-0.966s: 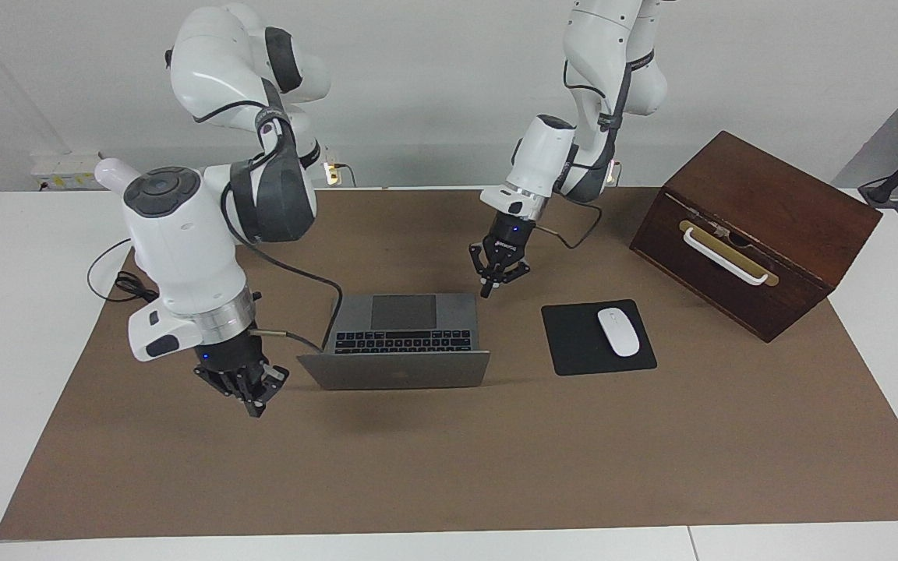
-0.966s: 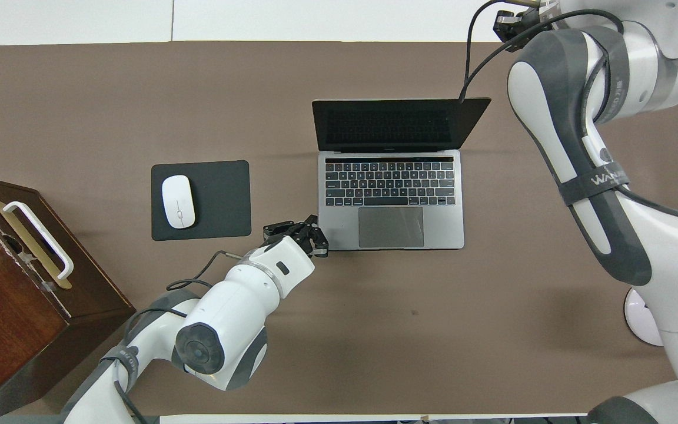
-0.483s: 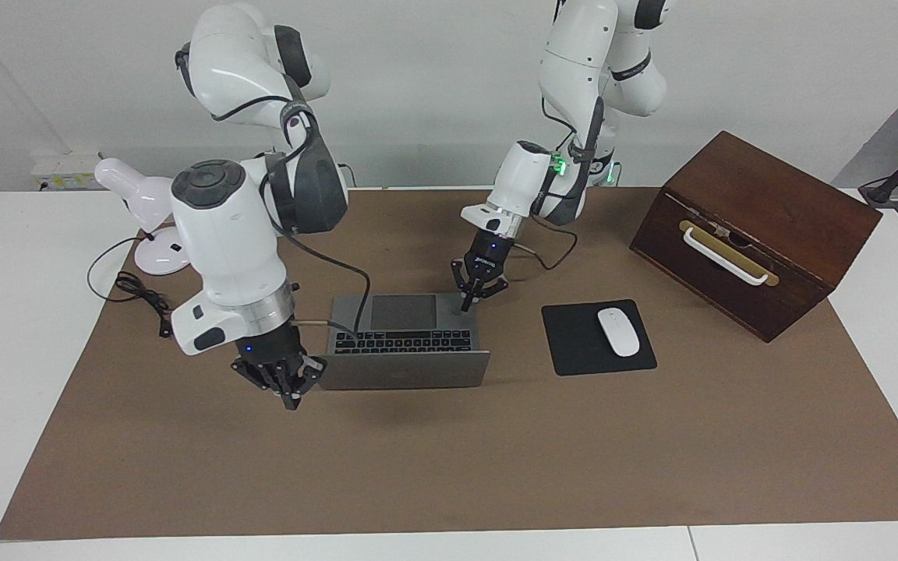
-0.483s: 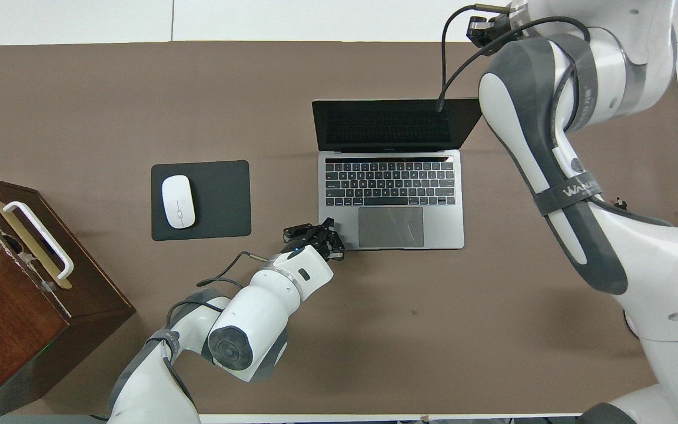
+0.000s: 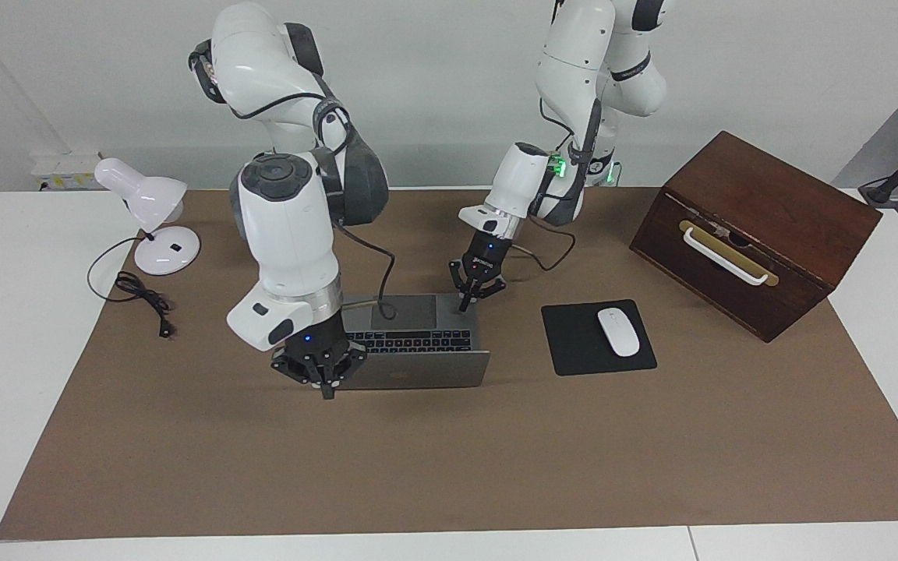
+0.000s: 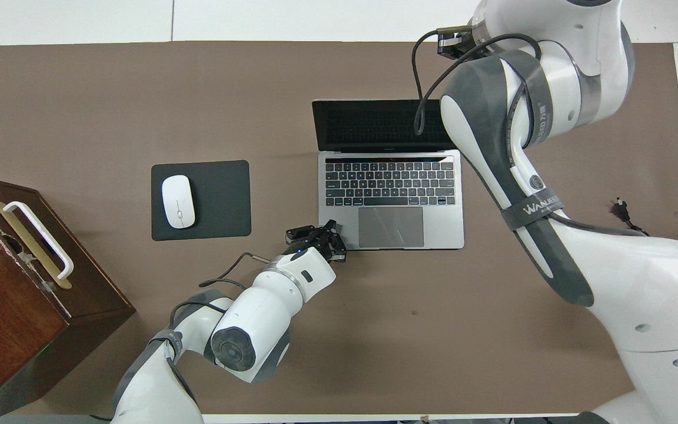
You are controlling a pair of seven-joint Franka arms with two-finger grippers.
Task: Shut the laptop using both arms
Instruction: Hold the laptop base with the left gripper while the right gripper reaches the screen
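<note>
Your left gripper (image 5: 470,298) sits low at the laptop's (image 5: 410,343) palm-rest corner, the one nearest the robots toward the left arm's end; fingers shut, tips seemingly on the deck. Beside it toward that same end lie the black mouse pad (image 5: 574,343) and white mouse (image 5: 618,331), with the wooden box (image 5: 753,234) well apart. Your right gripper (image 5: 323,372) hangs at the raised lid's outer corner, toward the right arm's end, fingers shut. Lid's up, screen facing the robots.
</note>
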